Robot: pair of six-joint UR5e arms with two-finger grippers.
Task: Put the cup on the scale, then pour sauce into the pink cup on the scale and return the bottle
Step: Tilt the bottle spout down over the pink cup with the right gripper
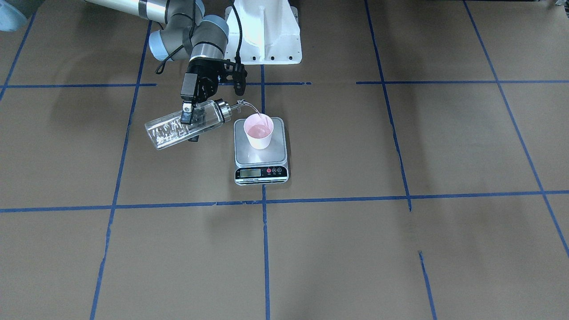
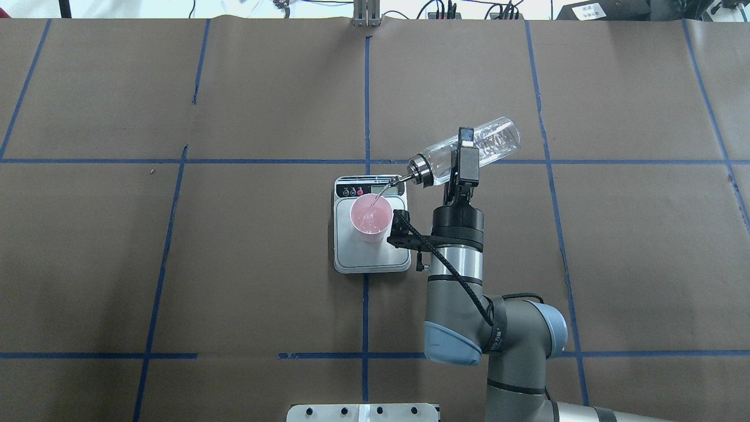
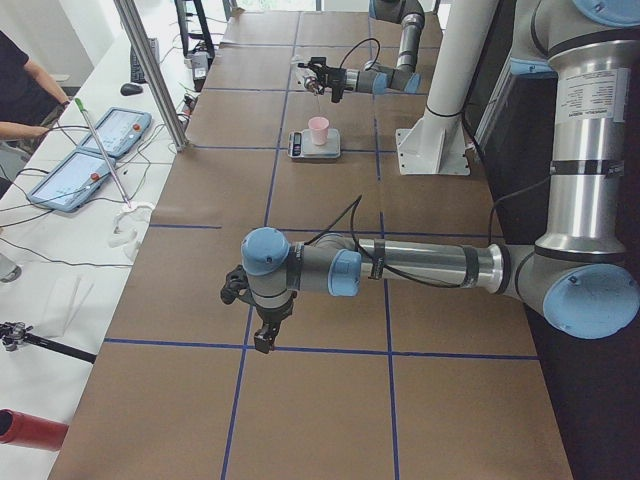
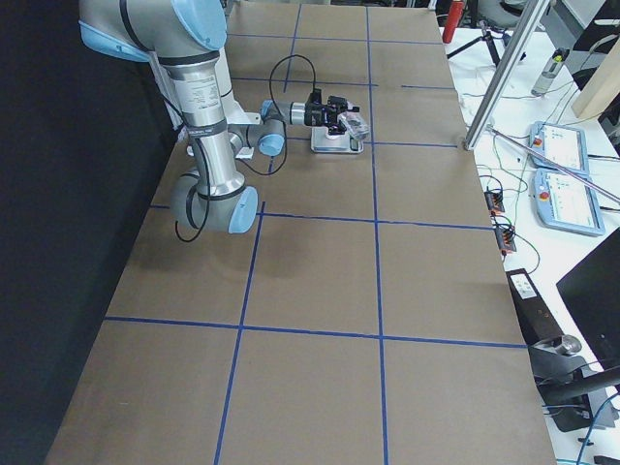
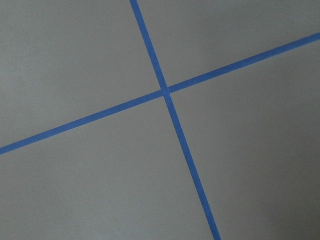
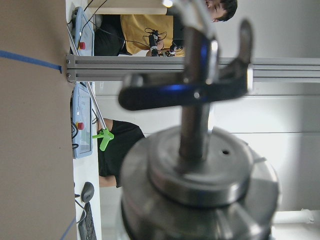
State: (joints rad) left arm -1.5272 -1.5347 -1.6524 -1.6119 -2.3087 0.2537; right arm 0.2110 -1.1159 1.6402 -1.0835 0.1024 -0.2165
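Leaning toward cup [image 1: 259, 131], bottle [image 1: 166, 130] sits clamped mid-body between right jaws.

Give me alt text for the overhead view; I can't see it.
The right pincer holds the bottle tilted, pouring a thin stream from its spout into the pink cup on the scale. Around them, brown table with blue tape lines.

The brown paper tabletop [image 1: 400, 249] carries a grid of blue tape lines [image 1: 266, 249]. At centre frame, the pale pink tapered cup [image 1: 259, 131] sits on the flat square scale [image 1: 249, 153] with brushed silver platform and white base; its front shows a grey-green display, one red button and two dark ones. The clear glass bottle [image 1: 164, 133] with shiny metal collar glints white. The black right gripper [image 1: 190, 125] hangs from a silver arm [image 1: 129, 6] with pale blue joint caps.
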